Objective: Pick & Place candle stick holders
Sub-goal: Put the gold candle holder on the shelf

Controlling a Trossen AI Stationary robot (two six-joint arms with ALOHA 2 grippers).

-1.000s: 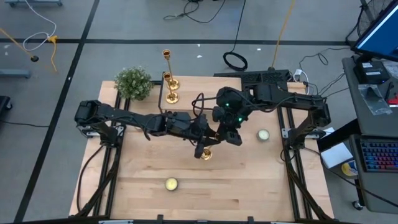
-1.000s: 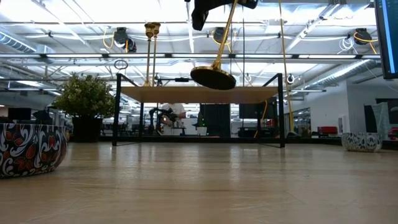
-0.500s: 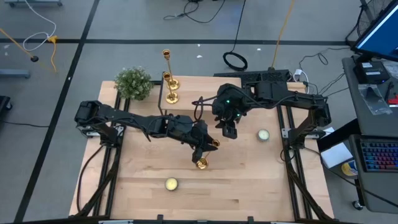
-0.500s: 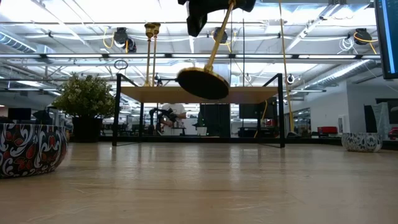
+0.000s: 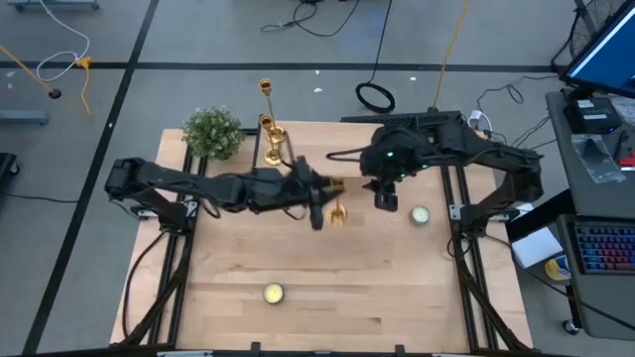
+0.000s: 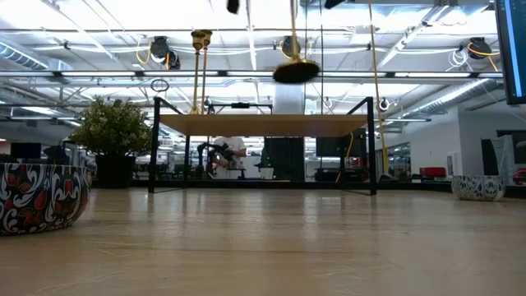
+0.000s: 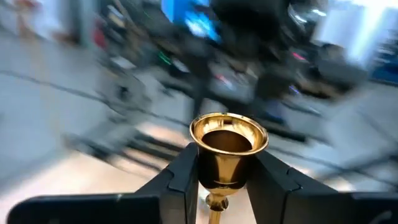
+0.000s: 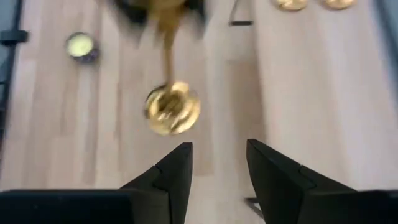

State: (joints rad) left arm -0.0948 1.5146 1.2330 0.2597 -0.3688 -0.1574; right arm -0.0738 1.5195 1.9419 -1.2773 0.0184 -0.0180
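Left gripper pinches 1 candlestick aloft, seemingly upright; right gripper hovers spread.

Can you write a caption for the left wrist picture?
Left gripper fingers clamp a gold candle stick holder just below its cup.

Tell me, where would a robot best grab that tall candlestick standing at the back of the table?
Probably the thin stem, pinched from the side with level fingers. It stands upright on a small flared base, so a side grip keeps it vertical. Come from the front: the plant and another candlestick crowd it.
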